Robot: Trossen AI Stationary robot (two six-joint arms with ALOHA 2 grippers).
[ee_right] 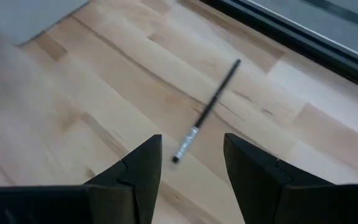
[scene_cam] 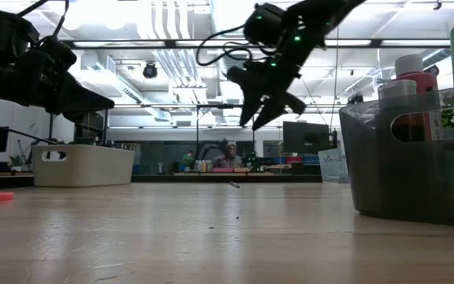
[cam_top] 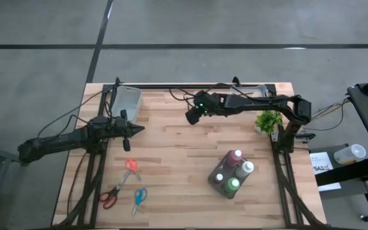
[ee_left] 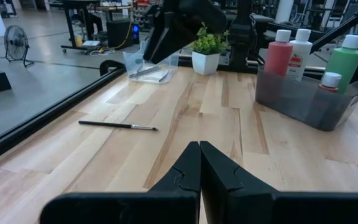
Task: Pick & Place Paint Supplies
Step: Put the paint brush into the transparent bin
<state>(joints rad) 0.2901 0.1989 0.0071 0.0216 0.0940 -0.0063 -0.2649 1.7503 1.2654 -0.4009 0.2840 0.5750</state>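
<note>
A thin dark paintbrush (ee_right: 207,112) with a metal ferrule lies flat on the wood, also seen as the paintbrush (ee_left: 117,125) in the left wrist view. My right gripper (ee_right: 191,158) is open and hovers above the brush's bristle end, one finger on either side, touching nothing; in the high view the right gripper (cam_top: 190,117) is over the table's far middle. Paint bottles stand upright in a dark grey bin (cam_top: 217,167): a dark red (cam_top: 236,156), a white (cam_top: 246,168), a green (cam_top: 233,185). My left gripper (cam_top: 133,130) is shut and empty above the table's left part.
A pale bin (cam_top: 126,102) sits at the far left corner, a clear tub (ee_left: 145,65) with brush-like sticks near the far right, and a potted plant (cam_top: 268,121) beside it. Scissors lie near the left front: orange (cam_top: 131,167), red (cam_top: 110,197), blue (cam_top: 139,198).
</note>
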